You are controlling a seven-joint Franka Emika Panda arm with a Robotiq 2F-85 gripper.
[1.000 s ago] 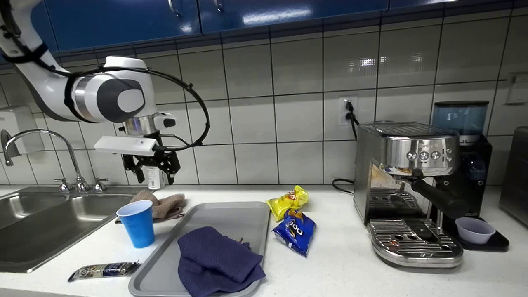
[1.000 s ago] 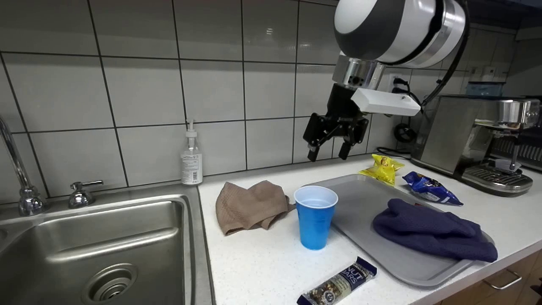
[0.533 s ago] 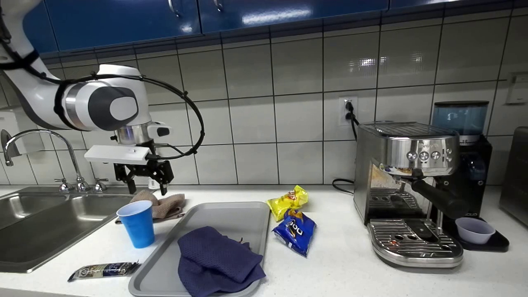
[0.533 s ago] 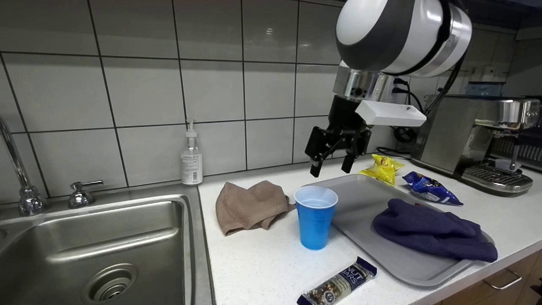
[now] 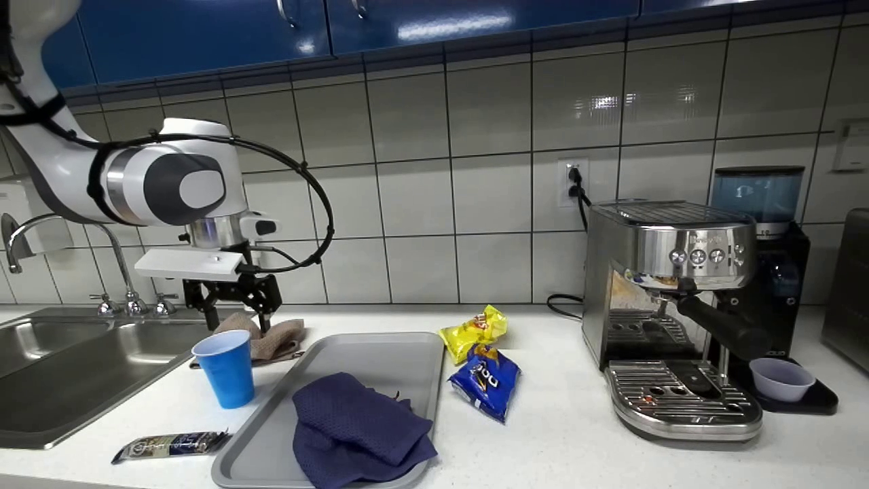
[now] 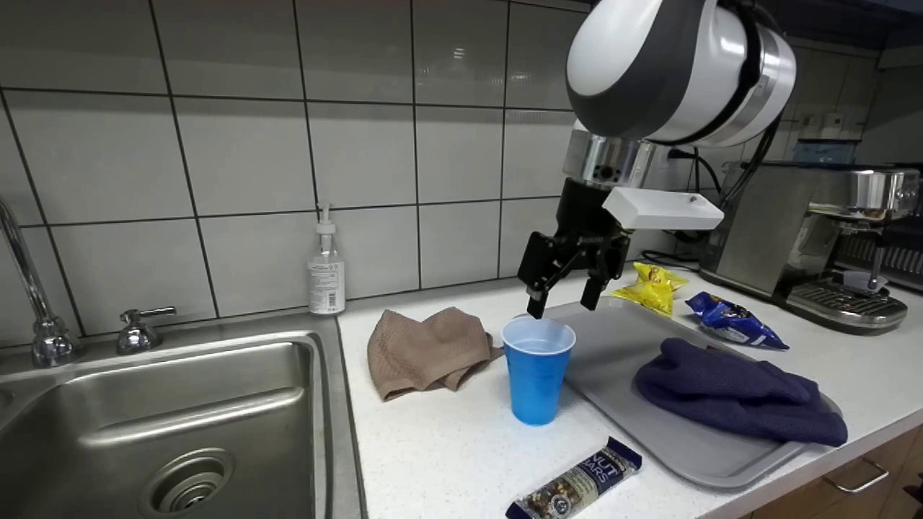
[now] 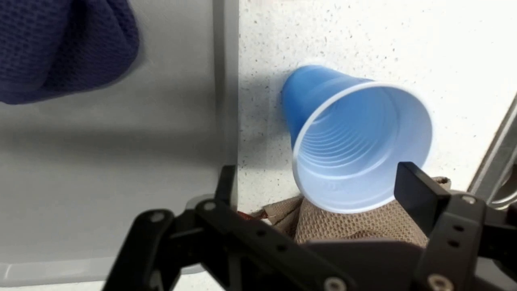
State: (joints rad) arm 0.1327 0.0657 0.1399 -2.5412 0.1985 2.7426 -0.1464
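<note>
white kitchen counter (image 5: pixel 557 441), robot arm (image 5: pixel 136 180) bent low near a blue cup (image 5: pixel 227 377)

tiled wall (image 5: pixel 421 197) runs behind, with a steel sink (image 6: pixel 180 389) and, well apart from it, an espresso machine (image 5: pixel 672 248). in an exterior view the arm's white links come down from the upper left, level out, then bend at the wrist (image 5: pixel 217 231) so that the gripper (image 5: pixel 239 324) hangs pointing downward; a black cable (image 5: pixel 303 165) loops out beside it. the fingers (image 6: pixel 537 303) are spread wide. in both exterior views their tips show just above and behind the cup's rim, and in the wrist view the cup's mouth appears between them; whether a tip touches the rim is hard to tell. the cup stands upright on the counter, between the sink and a gray tray (image 5: pixel 394 350). a brown cloth (image 6: pixel 425 349) lies crumpled near it, as does a nut bar (image 6: pixel 575 483). a purple cloth (image 5: pixel 360 428) rests on the tray, a yellow bag (image 5: pixel 475 331) and a blue bag (image 5: pixel 485 382) beside it.
</note>
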